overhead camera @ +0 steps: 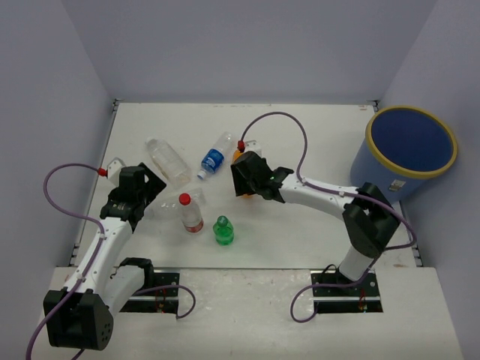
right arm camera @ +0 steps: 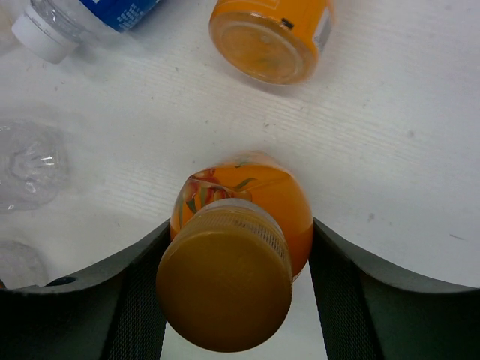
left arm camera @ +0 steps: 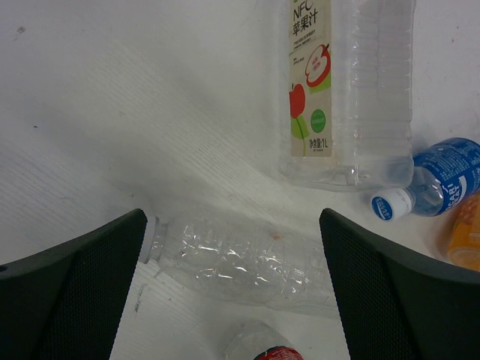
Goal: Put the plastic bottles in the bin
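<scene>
- The bin, a blue bucket with a yellow rim, stands at the far right corner of the table, well apart from every bottle. It lies to the right of both hands, and the right arm is much the nearer.
- The right arm reaches left from its base to mid-table, wrist tipped down.
- The left arm bends over the left cluster. The left gripper is spread wide and holds nothing. Its fingers straddle a crushed clear bottle that lies crosswise, neck toward the left finger.
- A large apple-juice bottle lies beyond it, untouched.
- The right gripper is about half closed, fingers against both flanks of an orange juice bottle. The bottle's cap and long axis point toward the wrist. It looks gripped, and next needs lifting and carrying right.
- A second orange bottle lies just beyond, base toward the camera.
- The blue-labelled bottle, red-capped bottle and green bottle lie between the arms.
</scene>
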You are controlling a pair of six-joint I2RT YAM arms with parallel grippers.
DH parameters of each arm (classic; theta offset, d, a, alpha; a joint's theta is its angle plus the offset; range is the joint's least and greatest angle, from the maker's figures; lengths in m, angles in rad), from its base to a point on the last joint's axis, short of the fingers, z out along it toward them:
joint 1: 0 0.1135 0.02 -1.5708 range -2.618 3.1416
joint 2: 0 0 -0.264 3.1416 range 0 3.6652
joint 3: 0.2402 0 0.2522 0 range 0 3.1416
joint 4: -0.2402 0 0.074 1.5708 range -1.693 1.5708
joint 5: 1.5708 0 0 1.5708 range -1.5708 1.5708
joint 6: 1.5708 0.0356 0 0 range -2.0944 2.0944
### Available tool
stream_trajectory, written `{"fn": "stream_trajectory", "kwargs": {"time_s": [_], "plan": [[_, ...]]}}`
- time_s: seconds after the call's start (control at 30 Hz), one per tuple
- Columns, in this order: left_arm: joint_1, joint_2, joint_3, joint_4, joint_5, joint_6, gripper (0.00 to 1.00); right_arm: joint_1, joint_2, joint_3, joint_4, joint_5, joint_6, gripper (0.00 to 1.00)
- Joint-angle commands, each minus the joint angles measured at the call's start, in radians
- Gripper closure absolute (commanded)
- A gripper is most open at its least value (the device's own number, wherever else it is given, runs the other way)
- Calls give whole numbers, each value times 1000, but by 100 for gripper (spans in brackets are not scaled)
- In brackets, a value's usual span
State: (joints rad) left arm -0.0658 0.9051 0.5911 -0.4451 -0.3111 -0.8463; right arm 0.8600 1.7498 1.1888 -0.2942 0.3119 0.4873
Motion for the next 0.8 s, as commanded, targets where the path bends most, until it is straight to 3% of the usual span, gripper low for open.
{"fn": "stream_trajectory", "kwargs": {"time_s": [0.0,0.1,0.27,0.37,0.47,0.57,0.7,0.77], "plan": [[1,-15,36,-20,-13,-3,0,9,-257,-15,-25,206,-42,56],[1,-38,77,-38,-9,11,0,-47,-433,-20,-40,373,-134,59],[1,-103,126,-35,38,53,0,-342,-676,-10,-39,392,-177,60],[1,-143,159,-19,96,100,0,-494,-747,13,-39,457,-201,56],[1,-181,165,48,241,176,0,-634,-761,24,-41,544,-211,54],[1,-205,167,97,380,223,0,-780,-754,14,-56,530,-198,53],[1,-233,174,144,480,247,0,-925,-742,-5,-103,441,-129,43],[1,-233,189,148,506,260,0,-964,-728,3,-124,431,-105,28]]}}
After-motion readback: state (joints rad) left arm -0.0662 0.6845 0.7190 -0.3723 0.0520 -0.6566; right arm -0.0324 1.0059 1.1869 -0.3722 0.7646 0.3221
